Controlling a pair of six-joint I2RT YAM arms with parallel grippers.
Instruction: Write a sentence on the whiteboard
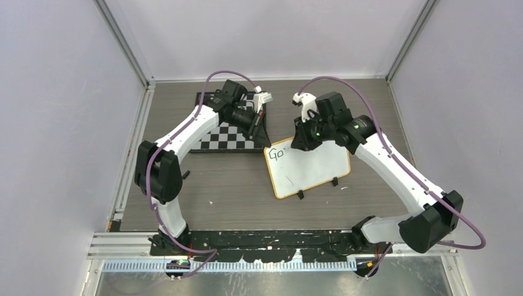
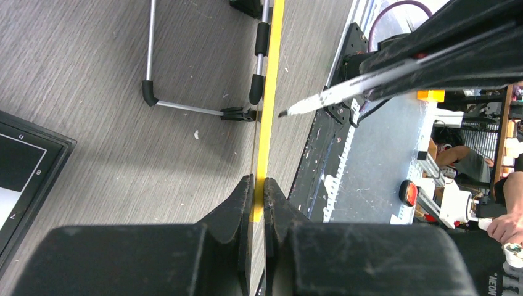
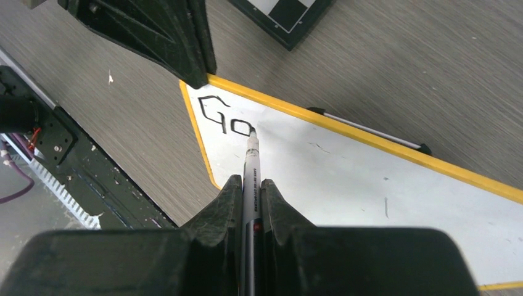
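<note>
Top external view: the whiteboard (image 1: 314,169) sits askew on the bench (image 1: 216,197) at the centre of the frame, its upper left corner just beside the chessboard (image 1: 231,137). The left arm (image 1: 185,132) reaches across the chessboard. In the left wrist view its jaws are closed tight on the board's yellow rim (image 2: 269,92), which is seen edge-on. The right arm (image 1: 395,166) bends in from the lower right. In the right wrist view its jaws are clamped around a marker (image 3: 251,163). The marker's black tip hovers close to the white surface just right of the handwritten letters "Go" (image 3: 225,117), near the board's upper left corner. The marker's tip also shows in the upper right of the left wrist view.
</note>
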